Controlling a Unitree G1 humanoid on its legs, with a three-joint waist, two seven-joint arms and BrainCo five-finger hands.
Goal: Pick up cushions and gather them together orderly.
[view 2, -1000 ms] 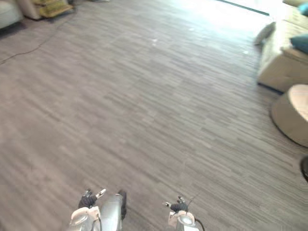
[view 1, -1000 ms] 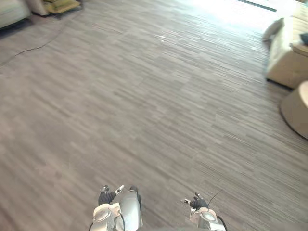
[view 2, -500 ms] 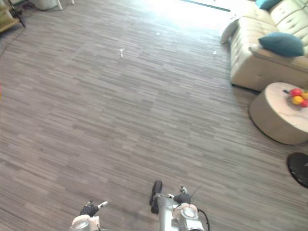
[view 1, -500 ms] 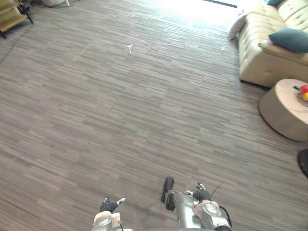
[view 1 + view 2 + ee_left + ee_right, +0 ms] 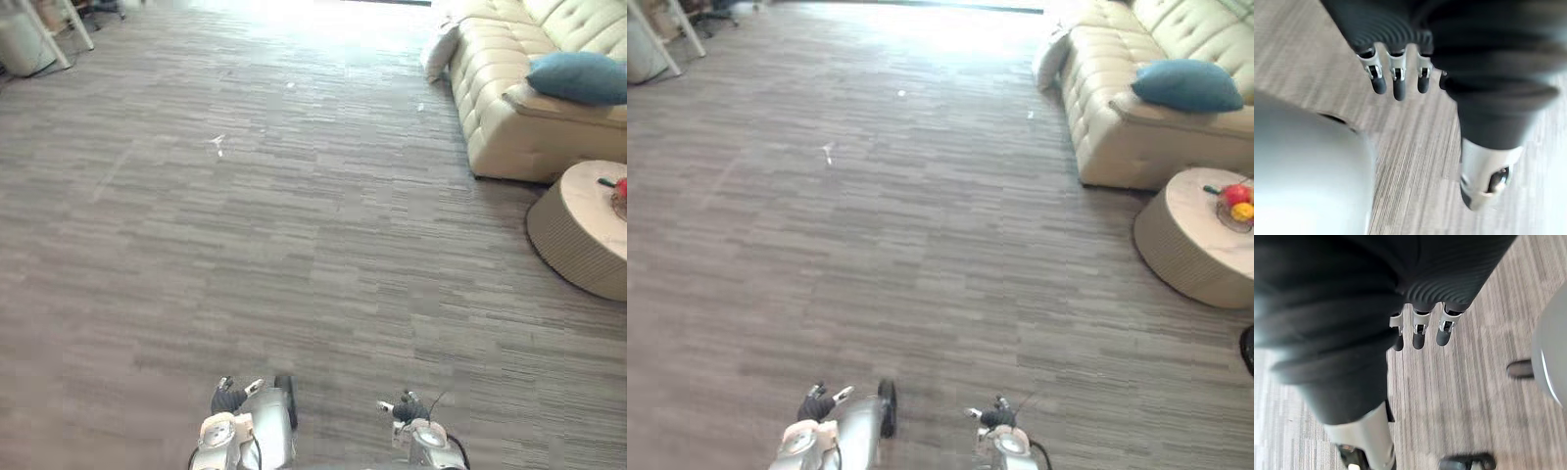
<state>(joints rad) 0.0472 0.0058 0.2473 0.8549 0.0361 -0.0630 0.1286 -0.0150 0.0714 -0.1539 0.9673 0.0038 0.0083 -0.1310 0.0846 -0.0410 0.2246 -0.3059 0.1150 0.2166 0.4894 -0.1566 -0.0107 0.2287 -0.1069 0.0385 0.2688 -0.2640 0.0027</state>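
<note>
Fingers [image 5: 1399, 88] of the left hand [image 5: 1388, 32] and the right hand [image 5: 1447, 286] hang straight and empty above the grey plank floor [image 5: 921, 245]. A teal cushion [image 5: 1187, 85] lies on the cream sofa [image 5: 1117, 132], well apart to the right.

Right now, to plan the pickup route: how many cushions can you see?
2. A teal cushion lies on the cream sofa. A pale cushion leans at the sofa's far end. More may be hidden where the sofa runs out of view.
</note>
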